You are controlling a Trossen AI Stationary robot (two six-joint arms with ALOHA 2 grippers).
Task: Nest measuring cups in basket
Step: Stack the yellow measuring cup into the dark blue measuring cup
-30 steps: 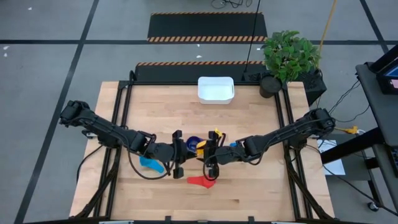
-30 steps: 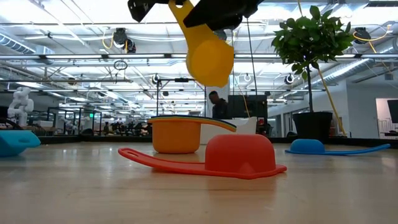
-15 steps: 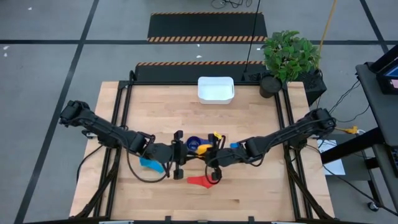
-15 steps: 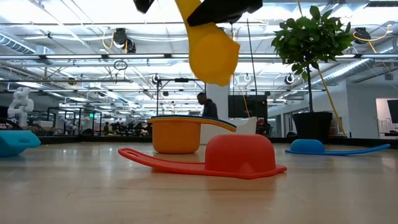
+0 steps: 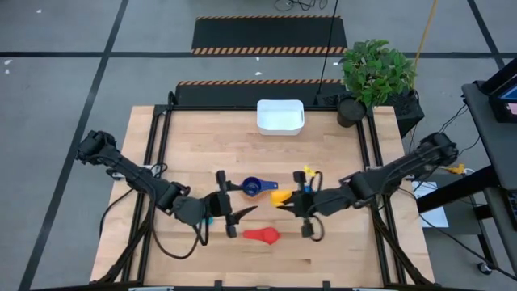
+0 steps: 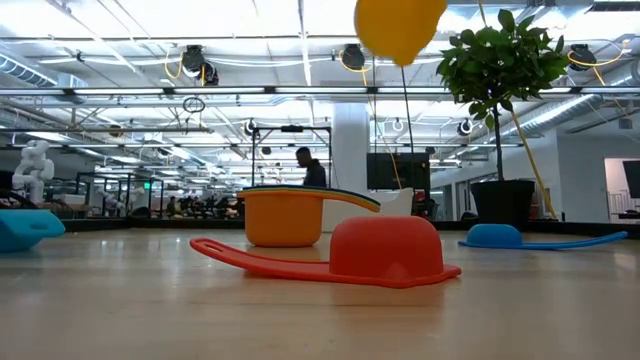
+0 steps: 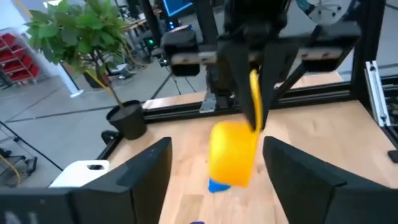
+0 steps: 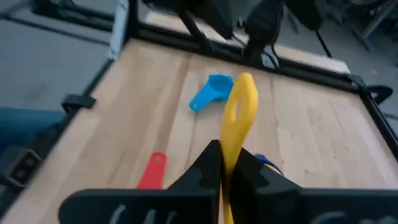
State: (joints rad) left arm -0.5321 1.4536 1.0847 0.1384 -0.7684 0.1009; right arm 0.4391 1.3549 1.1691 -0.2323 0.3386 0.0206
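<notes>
Overhead view, centre: the right end effector is closed on the handle of the yellow cup, which hangs clear of the counter, its bowl pointing toward frame left. In the right wrist view the two dark fingers pinch the flat yellow handle edge-on. In the low view the yellow cup appears at the top edge, above the other cups.

The left end effector, lower centre-left of the overhead view, stands open and empty, its fingers spread on either side of the yellow cup in the left wrist view, not touching it.

On the counter: a dark blue cup between the two end effectors; a red cup upside down below them; in the low view an orange cup behind the red cup; a light blue cup apart from the rest. The white basket sits at the upper centre edge, well apart from both end effectors. No legible writing is visible.
</notes>
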